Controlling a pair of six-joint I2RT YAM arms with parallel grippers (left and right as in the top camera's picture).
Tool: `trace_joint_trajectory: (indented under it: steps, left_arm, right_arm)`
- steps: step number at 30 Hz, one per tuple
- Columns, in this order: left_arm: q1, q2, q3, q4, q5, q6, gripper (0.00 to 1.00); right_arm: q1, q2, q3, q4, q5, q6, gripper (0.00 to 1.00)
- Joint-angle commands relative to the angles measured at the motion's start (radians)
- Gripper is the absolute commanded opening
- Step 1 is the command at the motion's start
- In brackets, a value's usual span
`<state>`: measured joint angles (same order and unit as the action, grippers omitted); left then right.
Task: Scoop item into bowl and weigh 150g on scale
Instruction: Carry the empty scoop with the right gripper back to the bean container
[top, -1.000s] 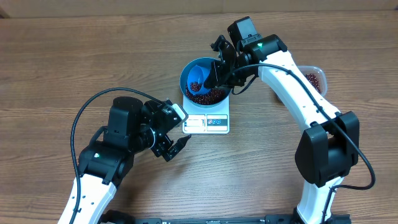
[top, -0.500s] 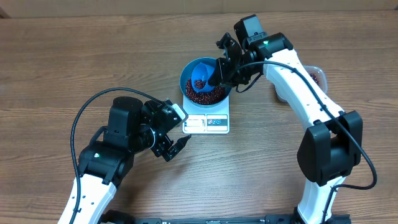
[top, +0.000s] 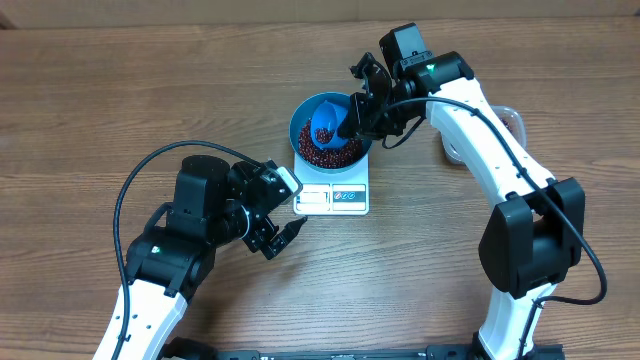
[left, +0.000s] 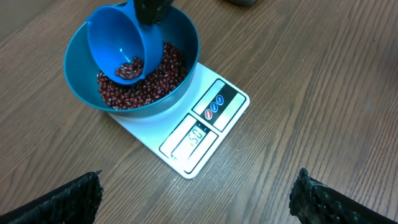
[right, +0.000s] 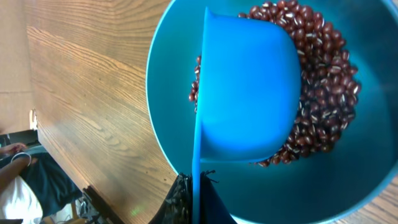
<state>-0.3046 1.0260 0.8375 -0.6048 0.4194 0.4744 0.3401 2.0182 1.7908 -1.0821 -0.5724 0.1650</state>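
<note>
Two arms flank the scale (top: 333, 196): the left arm (top: 165, 262) folds low at near left, the left gripper (top: 280, 237) spread wide and empty just beside the scale. The beans (top: 340, 153) lie in the bowl (top: 299, 127) on the scale. The right arm (top: 482, 132) arches in from the far right, the right gripper (top: 350, 119) clamped on a tilted scoop (top: 323, 124) above them.
</note>
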Motion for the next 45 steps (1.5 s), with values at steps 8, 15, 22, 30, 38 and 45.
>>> trace_joint_trajectory:
  steps: [8, 15, 22, 30, 38, 45]
  left_arm:
    - [0.010, 0.002, -0.005, 0.003, 0.018, -0.003, 1.00]
    - [0.010, 0.002, -0.005, 0.003, 0.018, -0.003, 1.00]
    - [0.010, 0.002, -0.005, 0.003, 0.018, -0.003, 1.00]
    - [0.010, 0.002, -0.005, 0.003, 0.018, -0.003, 0.99]
    - [0.010, 0.002, -0.005, 0.003, 0.018, -0.003, 0.99]
    - [0.010, 0.002, -0.005, 0.003, 0.018, -0.003, 1.00]
  right_arm:
    - [-0.010, -0.172, 0.058, -0.043, -0.014, -0.010, 0.04]
    - [-0.018, -0.247, 0.058, -0.062, 0.014, -0.009, 0.04]
    - [-0.100, -0.273, 0.058, -0.086, 0.110, -0.006, 0.04]
    - [-0.260, -0.273, 0.058, -0.126, 0.129, -0.010, 0.04]
    - [-0.380, -0.273, 0.058, -0.196, 0.338, -0.010, 0.04]
    - [-0.409, -0.273, 0.058, -0.222, 0.487, -0.010, 0.04]
